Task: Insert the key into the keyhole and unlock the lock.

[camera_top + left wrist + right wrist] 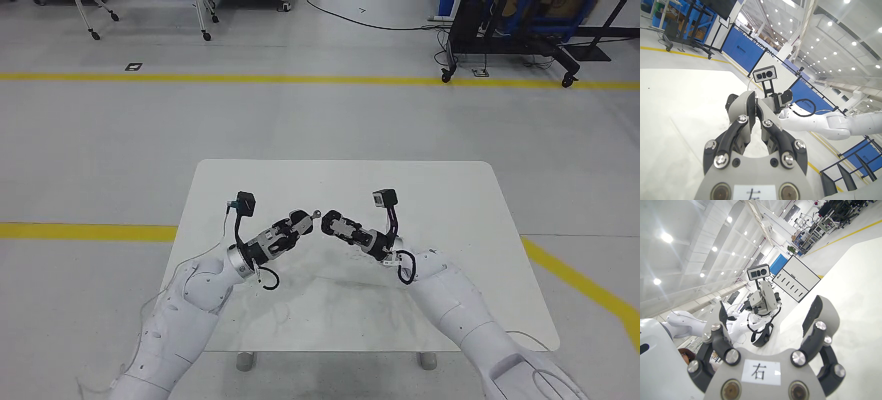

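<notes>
The left arm and right arm bend inward at the elbows, wrists raised, so the two grippers face each other nearly tip to tip. The left gripper (755,99) has its fingers (750,108) pressed together on a thin key (755,92). The right gripper (769,300) has its fingers (811,313) spread wide apart.

A thin silver key (755,92) sits edge-on, pinched between the black pads of the left gripper (755,101), its end poking past the fingertips

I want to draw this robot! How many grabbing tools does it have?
2. The left tool hangs above the middle of the table, shut on a thin metal piece, maybe the key. The right tool faces it, close by, open and empty.
</notes>
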Controlling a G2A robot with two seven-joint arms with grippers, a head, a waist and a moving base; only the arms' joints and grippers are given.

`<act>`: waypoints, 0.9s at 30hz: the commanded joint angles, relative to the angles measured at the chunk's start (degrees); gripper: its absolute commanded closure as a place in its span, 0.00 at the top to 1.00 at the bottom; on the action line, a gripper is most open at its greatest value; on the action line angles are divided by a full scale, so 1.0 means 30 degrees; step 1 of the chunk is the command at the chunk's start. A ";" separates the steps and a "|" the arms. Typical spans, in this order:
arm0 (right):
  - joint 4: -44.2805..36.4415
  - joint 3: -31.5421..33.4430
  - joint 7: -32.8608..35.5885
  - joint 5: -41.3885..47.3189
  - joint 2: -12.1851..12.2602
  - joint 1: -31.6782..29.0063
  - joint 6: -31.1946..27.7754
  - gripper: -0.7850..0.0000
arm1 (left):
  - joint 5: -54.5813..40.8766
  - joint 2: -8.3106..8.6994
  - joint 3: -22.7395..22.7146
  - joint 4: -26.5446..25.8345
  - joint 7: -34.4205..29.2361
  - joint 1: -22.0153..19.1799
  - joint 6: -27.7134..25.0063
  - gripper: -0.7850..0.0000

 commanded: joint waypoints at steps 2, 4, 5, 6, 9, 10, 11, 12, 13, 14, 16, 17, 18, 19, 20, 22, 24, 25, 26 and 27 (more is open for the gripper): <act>-0.0052 0.0111 -0.0086 -0.2011 0.0152 0.0061 0.0000 1.00 | 0.0087 0.0001 0.0166 -0.0337 -0.0245 0.0168 0.0410 0.00; -0.0552 0.0350 -0.0214 -0.3248 0.0338 -0.0246 0.0000 1.00 | -0.0068 0.0067 0.0165 -0.0397 -0.0930 0.0196 0.0413 0.00; -0.0805 0.0575 0.0159 -0.3897 0.0509 -0.0272 0.0000 1.00 | -0.0242 0.0114 0.0166 -0.0414 -0.1455 0.0181 0.0357 0.00; -0.1047 0.0878 0.0639 -0.4645 0.0720 -0.0248 0.0000 1.00 | -0.0551 0.0164 0.0181 -0.0407 -0.2066 0.0157 0.0240 0.00; -0.2215 0.1978 0.1273 -0.6669 0.1403 -0.0453 0.0000 1.00 | -0.1562 0.0366 0.0156 -0.0310 -0.4324 -0.0159 -0.0294 0.00; -0.2786 0.2235 0.1273 -0.7341 0.1639 -0.0625 0.0000 1.00 | -0.1869 0.0444 0.0187 -0.0274 -0.5213 -0.0282 -0.0505 0.00; -0.3306 0.2464 0.1273 -0.7773 0.1856 -0.0861 0.0000 1.00 | -0.2164 0.0516 0.0155 -0.0231 -0.5864 -0.0389 -0.0628 0.00; -0.3894 0.2572 0.1275 -0.8655 0.2098 -0.1002 0.0000 1.00 | -0.2029 0.0600 0.0141 -0.0255 -0.6574 -0.0519 -0.0850 0.00; -0.4386 0.2671 0.1274 -0.9338 0.2324 -0.1175 0.0000 1.00 | -0.1805 0.0669 0.0115 -0.0295 -0.7008 -0.0593 -0.1093 0.00; -0.4801 0.2765 0.1273 -0.9594 0.2507 -0.1390 0.0000 1.00 | -0.1881 0.0700 0.0174 -0.0399 -0.7166 -0.0550 -0.1364 0.00; -0.5582 0.2747 0.1273 -0.9667 0.2809 -0.1758 0.0000 1.00 | -0.1772 0.0754 0.0356 -0.0622 -0.7562 -0.0541 -0.1697 0.00; -0.5841 0.2695 0.1273 -0.9593 0.2940 -0.1887 0.0000 0.91 | -0.1434 0.0782 0.0414 -0.0671 -0.7701 -0.0576 -0.1746 0.00; -0.6055 0.2596 0.1273 -0.9549 0.3053 -0.1965 0.0000 0.77 | -0.1083 0.0797 0.0457 -0.0683 -0.7665 -0.0587 -0.1713 0.00; -0.6230 0.2463 0.1273 -0.9500 0.3148 -0.2005 0.0000 0.66 | -0.0772 0.0800 0.0536 -0.0707 -0.7574 -0.0583 -0.1692 0.00; -0.6331 0.2311 0.1273 -0.9454 0.3228 -0.2004 0.0000 0.62 | -0.0583 0.0796 0.0636 -0.0723 -0.7451 -0.0569 -0.1700 0.00; -0.6420 0.1984 0.1273 -0.9427 0.3357 -0.1900 0.0000 0.47 | -0.0425 0.0789 0.0821 -0.0706 -0.7254 -0.0582 -0.1701 0.00; -0.6438 0.1711 0.1272 -0.9266 0.3456 -0.1768 0.0000 0.34 | -0.0135 0.0806 0.0964 -0.0664 -0.7286 -0.0688 -0.1693 0.00; -0.6440 0.1589 0.1272 -0.9177 0.3501 -0.1705 0.0000 0.32 | -0.0080 0.0812 0.0994 -0.0636 -0.7177 -0.0709 -0.1652 0.00; -0.6442 0.1471 0.1272 -0.9139 0.3548 -0.1635 0.0000 0.33 | -0.0030 0.0819 0.1035 -0.0626 -0.7089 -0.0721 -0.1640 0.00; -0.6425 0.1363 0.1272 -0.9154 0.3597 -0.1564 0.0000 0.31 | 0.0008 0.0828 0.1077 -0.0613 -0.7034 -0.0735 -0.1645 0.00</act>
